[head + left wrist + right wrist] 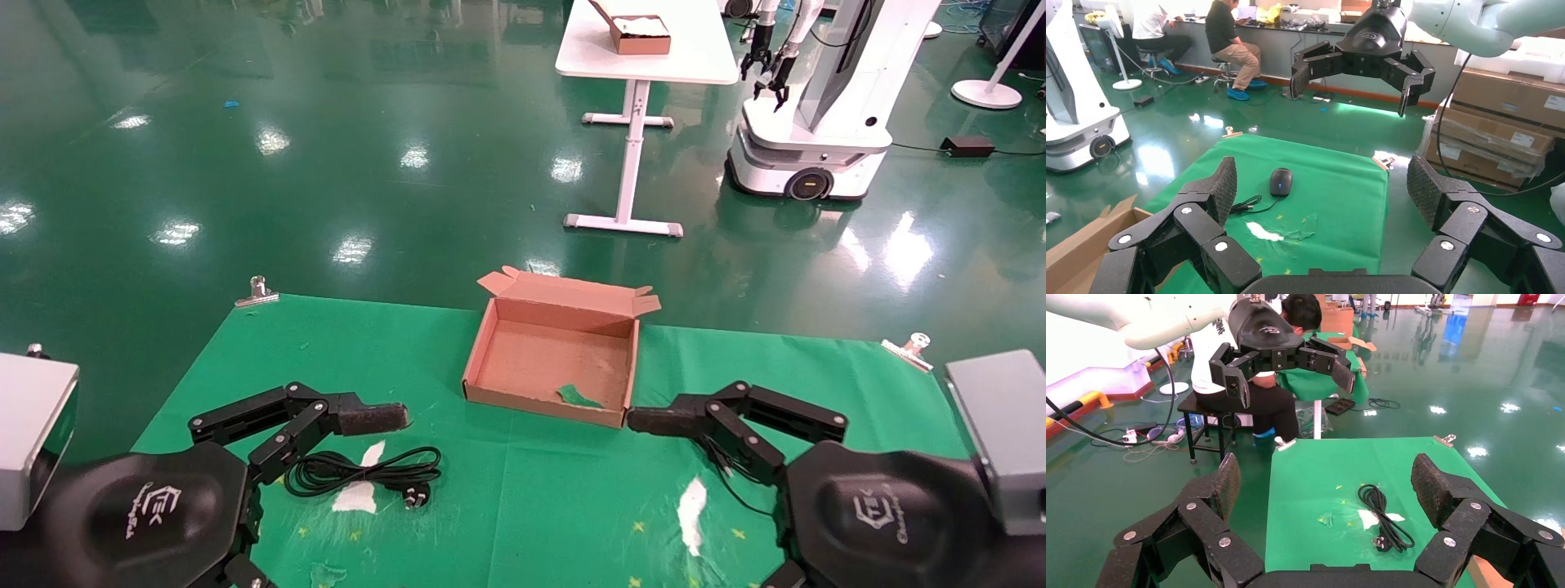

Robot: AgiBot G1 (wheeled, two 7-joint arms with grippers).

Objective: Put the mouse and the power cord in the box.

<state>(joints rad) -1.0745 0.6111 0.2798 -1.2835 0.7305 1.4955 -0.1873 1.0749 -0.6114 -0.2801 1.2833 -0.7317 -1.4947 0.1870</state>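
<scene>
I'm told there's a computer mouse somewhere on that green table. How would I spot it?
Start at the green cloth over the table, then go to the robot's right side, past the open cardboard box. The mouse lies there below the right gripper: a small black oval trailing a thin wire, unlike the thick looped power cord with its plug on the left.

Head view, layout only. Table point(507, 506) fills lower half of frame; floor behind it, across the upper half. The box point(552, 359) sits on the table at centre, against its far edge. The power cord point(364, 471) lies on the table lower left of the box, well apart from it. Left gripper point(372, 418) just above the cord, left of the box. Right gripper point(654, 420) at the box's lower right corner. The mouse point(1281, 182) lies on the table below the right gripper, seen only from the left wrist. Second table point(645, 49) top centre; another robot point(817, 122) to its right.
</scene>
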